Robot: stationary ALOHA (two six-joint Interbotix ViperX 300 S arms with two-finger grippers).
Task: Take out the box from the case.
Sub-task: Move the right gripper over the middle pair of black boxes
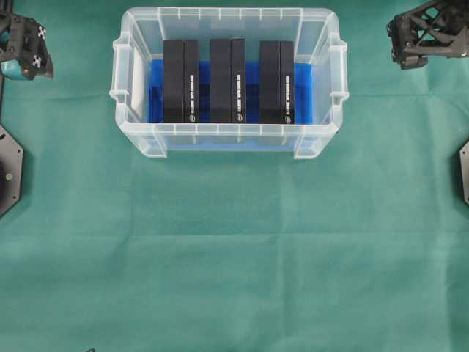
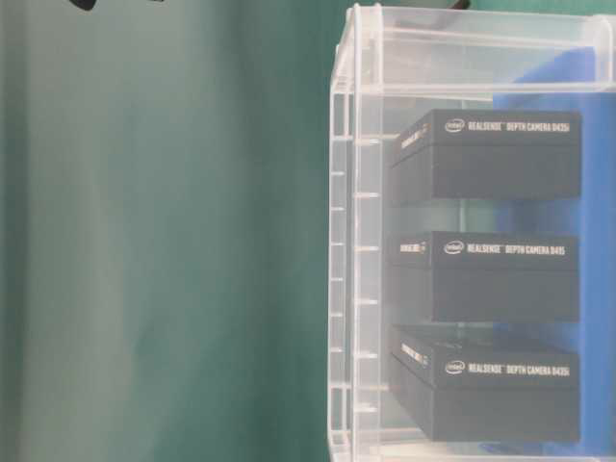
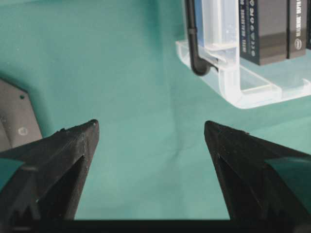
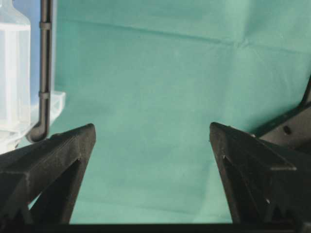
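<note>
Two grippers are standing idle with nothing between their fingers, both well clear of the case point(image 1: 229, 139), which is serving as the reference for every position below. In the left wrist view the left gripper point(image 3: 151, 131) is hovering over bare green cloth point(image 3: 121, 73) with its jaws spread wide and released, the near corner of the case lying up and to the right of them. In the right wrist view the right gripper point(image 4: 152, 133) is likewise hanging with its jaws parted and empty, the case wall showing only at the left edge of that view. Seen from overhead, the left gripper point(image 1: 26, 45) is sitting off the case's left end and the right gripper point(image 1: 429, 33) off its right end, neither touching the plastic. The case itself is resting on the green cloth point(image 1: 234, 257) in the upper middle of the overhead view, a blue lining point(image 1: 253, 92) covering its floor. Inside it three black boxes are lying side by side on that lining, apart from one another: the left box point(image 1: 181, 81) towards the case's left end, the middle box point(image 1: 227, 81) at its centre, and the right box point(image 1: 276, 81) towards its right end. The table-level view is showing white printed lettering on each box through the clear wall. All three boxes are remaining wholly inside the case.
</note>
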